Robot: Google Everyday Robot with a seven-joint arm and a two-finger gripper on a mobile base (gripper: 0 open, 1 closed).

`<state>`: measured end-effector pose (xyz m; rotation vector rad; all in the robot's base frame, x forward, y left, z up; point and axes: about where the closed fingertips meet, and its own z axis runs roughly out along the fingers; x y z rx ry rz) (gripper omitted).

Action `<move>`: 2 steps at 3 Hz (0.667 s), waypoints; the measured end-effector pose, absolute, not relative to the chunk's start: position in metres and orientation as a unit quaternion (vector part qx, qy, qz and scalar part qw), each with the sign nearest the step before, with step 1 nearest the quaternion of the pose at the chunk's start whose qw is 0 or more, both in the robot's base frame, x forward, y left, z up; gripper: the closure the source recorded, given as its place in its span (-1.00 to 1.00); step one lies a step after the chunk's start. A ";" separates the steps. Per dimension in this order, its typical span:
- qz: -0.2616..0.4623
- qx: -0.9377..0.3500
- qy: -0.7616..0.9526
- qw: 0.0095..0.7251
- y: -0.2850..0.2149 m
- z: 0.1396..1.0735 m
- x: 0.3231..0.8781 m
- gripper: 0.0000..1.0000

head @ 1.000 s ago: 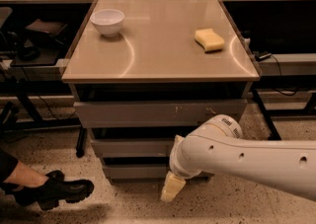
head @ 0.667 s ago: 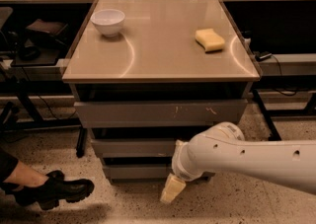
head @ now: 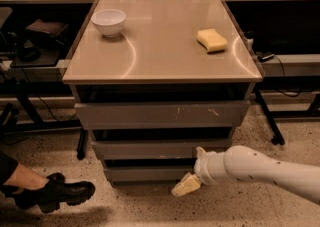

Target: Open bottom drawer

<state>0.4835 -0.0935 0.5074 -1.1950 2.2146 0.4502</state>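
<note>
A cabinet with three grey handleless drawers stands under a tan tabletop (head: 160, 46). The bottom drawer (head: 145, 173) is the narrowest, with a plain flat front, and sits close to the floor. The mid-width drawer (head: 145, 149) and the widest, scratched drawer (head: 160, 115) are above it. My white arm reaches in from the right. My gripper (head: 186, 185), with pale yellow fingertips, is low at the right end of the bottom drawer's front, just above the floor.
A white bowl (head: 109, 22) and a yellow sponge (head: 212, 40) sit on the tabletop. A person's leg and black boot (head: 55, 193) rest on the speckled floor at the left. Dark desks, cables and metal legs flank the cabinet on both sides.
My arm has lowered and drawn back to the right, with the gripper still at the right end of the bottom drawer. The drawers look unchanged.
</note>
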 end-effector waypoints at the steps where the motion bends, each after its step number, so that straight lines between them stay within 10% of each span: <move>1: 0.219 -0.374 0.845 0.312 -0.111 0.464 0.487 -1.00; 2: 0.249 -0.356 0.851 0.295 -0.102 0.428 0.472 -1.00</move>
